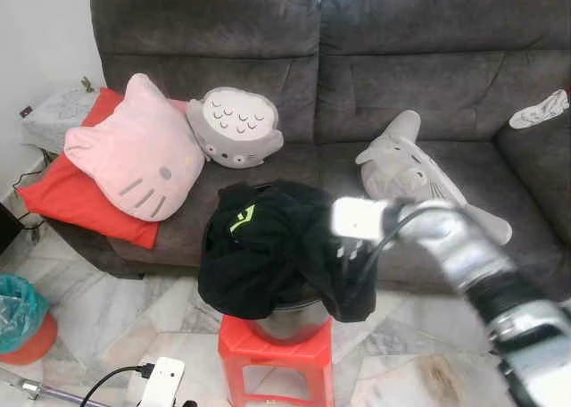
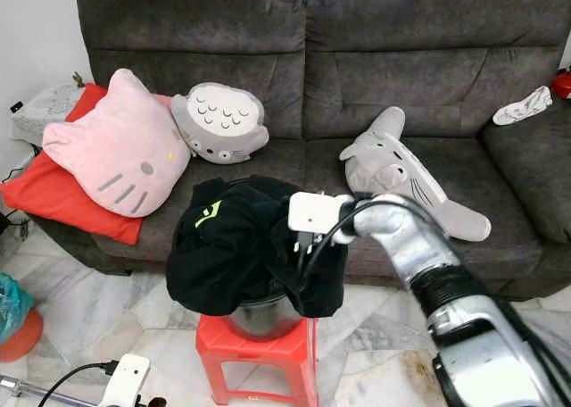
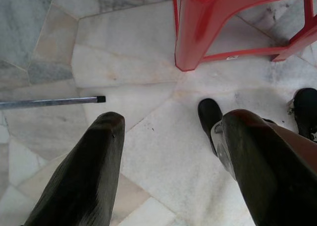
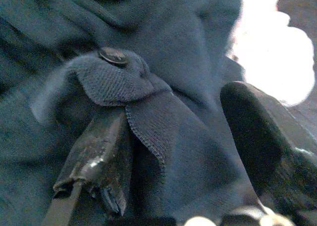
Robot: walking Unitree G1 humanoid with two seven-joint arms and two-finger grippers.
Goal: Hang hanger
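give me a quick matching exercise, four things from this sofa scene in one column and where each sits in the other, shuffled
Things:
1. black garment
2. pink cat cushion
3. red stool
4. right gripper

Places:
A. on the marble floor, before the sofa
B. leaning on a red cushion, at the sofa's left end
C. heaped on the pot on the stool
D. fingers in the dark fabric

Pairs: 1-C, 2-B, 3-A, 4-D

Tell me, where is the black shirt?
The black shirt is heaped over a metal pot on the red stool, in front of the grey sofa, with the right pincer in its folds.
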